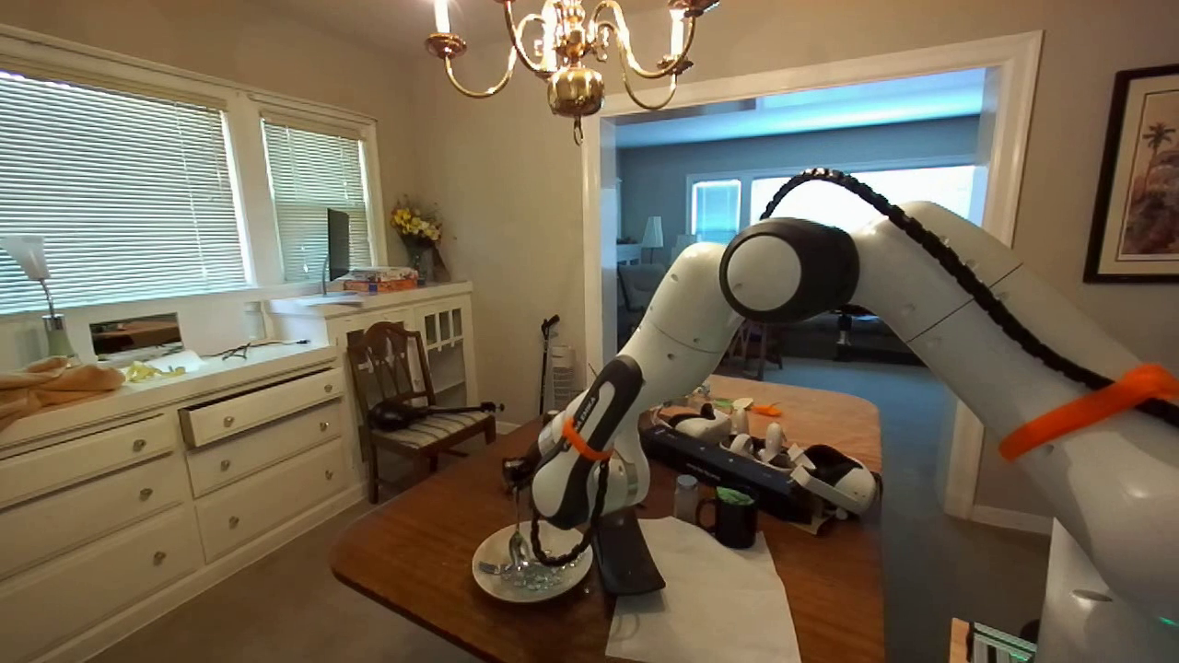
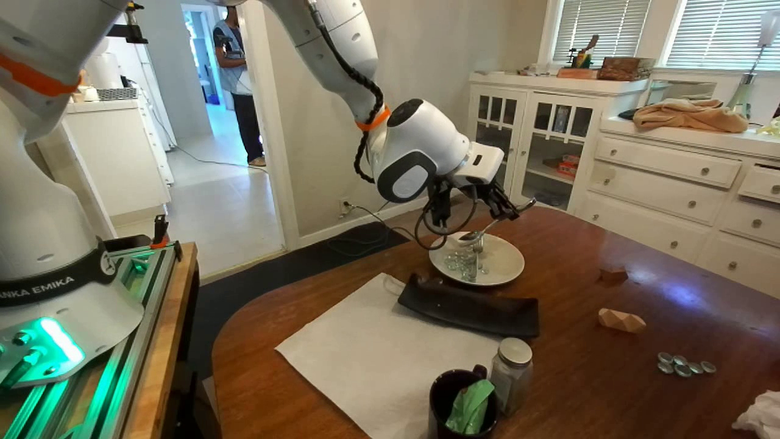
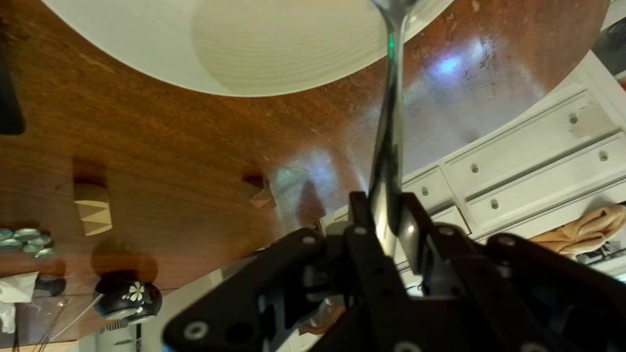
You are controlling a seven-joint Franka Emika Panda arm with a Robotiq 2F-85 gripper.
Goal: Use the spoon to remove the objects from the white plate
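My gripper [image 3: 386,203] is shut on the handle of the metal spoon [image 3: 390,107]; an exterior view shows the gripper [image 2: 509,212] above the plate's far edge. The spoon slants down over the white plate [image 2: 504,261], its bowl [image 2: 470,238] low above the plate. Whether the bowl touches anything there, I cannot tell. Several small glassy greenish objects [image 2: 457,262] lie on the plate, also seen as objects [image 1: 543,578] beside the spoon bowl [image 1: 519,551]. In the wrist view the bowl is mostly cut off by the top edge, and only a bare stretch of plate [image 3: 234,78] shows.
A forked metal piece [image 1: 495,569] lies on the plate. Close beside stands a dark curved tray [image 2: 469,308] on white paper [image 2: 365,353]. A mug [image 2: 442,405], a lidded jar [image 2: 513,372], wooden blocks [image 2: 621,320] and several loose glass pieces [image 2: 682,367] share the table.
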